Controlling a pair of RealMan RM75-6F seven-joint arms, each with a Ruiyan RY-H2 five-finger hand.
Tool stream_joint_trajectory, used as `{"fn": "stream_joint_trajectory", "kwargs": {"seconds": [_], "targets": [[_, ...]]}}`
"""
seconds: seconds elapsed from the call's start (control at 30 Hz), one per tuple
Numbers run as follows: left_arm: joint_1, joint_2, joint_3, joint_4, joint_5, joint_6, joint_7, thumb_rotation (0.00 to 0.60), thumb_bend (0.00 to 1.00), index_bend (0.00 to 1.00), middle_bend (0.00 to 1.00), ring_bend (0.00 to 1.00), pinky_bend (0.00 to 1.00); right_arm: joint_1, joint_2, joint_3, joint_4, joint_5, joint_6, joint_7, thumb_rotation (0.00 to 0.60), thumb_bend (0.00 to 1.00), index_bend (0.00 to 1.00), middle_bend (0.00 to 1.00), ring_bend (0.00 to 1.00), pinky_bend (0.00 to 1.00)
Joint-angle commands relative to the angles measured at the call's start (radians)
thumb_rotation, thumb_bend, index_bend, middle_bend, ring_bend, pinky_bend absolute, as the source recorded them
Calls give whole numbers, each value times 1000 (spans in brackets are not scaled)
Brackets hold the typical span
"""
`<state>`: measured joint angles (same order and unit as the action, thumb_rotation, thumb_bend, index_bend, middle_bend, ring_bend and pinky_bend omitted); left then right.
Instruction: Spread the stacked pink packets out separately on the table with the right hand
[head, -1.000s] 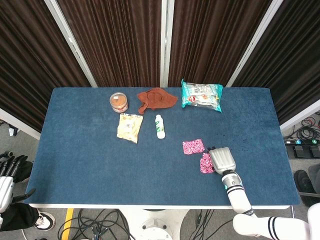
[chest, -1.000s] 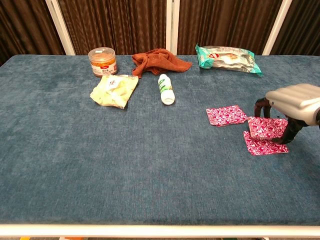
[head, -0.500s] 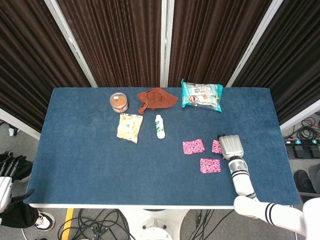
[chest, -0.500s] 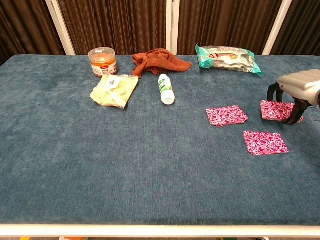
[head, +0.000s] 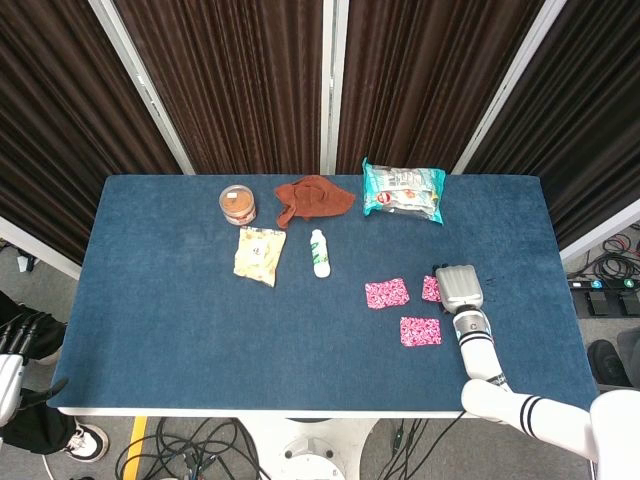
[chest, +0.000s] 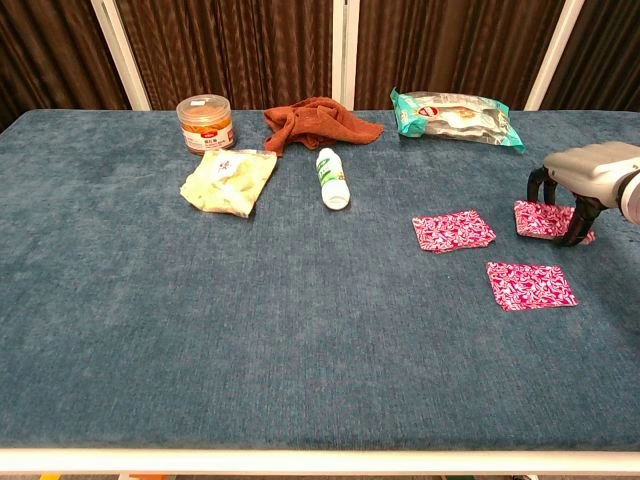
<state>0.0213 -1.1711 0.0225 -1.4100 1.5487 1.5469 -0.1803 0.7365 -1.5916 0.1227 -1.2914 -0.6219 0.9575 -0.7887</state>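
Three pink packets lie apart on the blue table (head: 200, 320). One pink packet (head: 387, 293) (chest: 453, 230) is left of the others, and a second (head: 420, 331) (chest: 531, 285) is nearer the front edge. My right hand (head: 460, 287) (chest: 590, 170) hangs over the third packet (head: 432, 289) (chest: 545, 219), its curled fingers (chest: 576, 225) pinching it low at the table surface. My left hand (head: 14, 345) hangs off the table's front left corner with fingers apart, holding nothing.
Along the back stand an orange-lidded jar (chest: 205, 122), a rust-red cloth (chest: 318, 120) and a teal snack bag (chest: 455, 116). A yellow pouch (chest: 228, 180) and a small white bottle (chest: 331, 178) lie mid-table. The table's right edge is close to my right hand.
My right hand lifted the top packet off the stack, carried it away from me and to the right, and has lowered it to the table. The packet beneath stayed put.
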Motion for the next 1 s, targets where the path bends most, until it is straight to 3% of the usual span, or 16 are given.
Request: {"fn": "stream_joint_trajectory", "kwargs": {"seconds": [0.03, 0.17, 0.43, 0.63, 0.77, 0.83, 0.9, 1.0], "targets": [[0, 0, 0, 0, 0, 0, 0, 600, 130, 90, 77, 0, 106, 3, 11, -7, -12, 31, -12, -17, 600, 104, 182, 228, 841, 904], [0, 1, 1, -2, 2, 0, 3, 600, 129, 90, 77, 0, 106, 1, 24, -6, -30, 35, -11, -8, 600, 77, 97, 177, 839, 900], [-2, 0, 1, -6, 5, -2, 10, 600, 130, 90, 77, 0, 106, -36, 124, -7, -191, -94, 87, 60, 600, 77, 87, 184, 839, 900], [-3, 3, -1, -15, 7, 2, 16, 600, 130, 90, 77, 0, 106, -139, 256, -47, -405, -328, 267, 171, 600, 67, 119, 228, 839, 900], [-4, 6, -2, -26, 11, 5, 23, 600, 129, 89, 77, 0, 106, -263, 323, -125, -486, -547, 452, 260, 600, 99, 151, 234, 755, 863], [-3, 6, -3, -30, 10, 8, 26, 600, 129, 89, 77, 0, 106, -331, 344, -180, -509, -643, 549, 265, 600, 104, 144, 200, 598, 792], [-4, 7, -2, -34, 9, 4, 29, 600, 129, 89, 77, 0, 106, -418, 352, -246, -488, -757, 672, 258, 600, 103, 111, 140, 332, 552], [-7, 11, 0, -43, 14, 1, 38, 600, 129, 89, 77, 0, 106, -535, 353, -311, -429, -834, 788, 313, 600, 65, 30, 53, 38, 108]]}}
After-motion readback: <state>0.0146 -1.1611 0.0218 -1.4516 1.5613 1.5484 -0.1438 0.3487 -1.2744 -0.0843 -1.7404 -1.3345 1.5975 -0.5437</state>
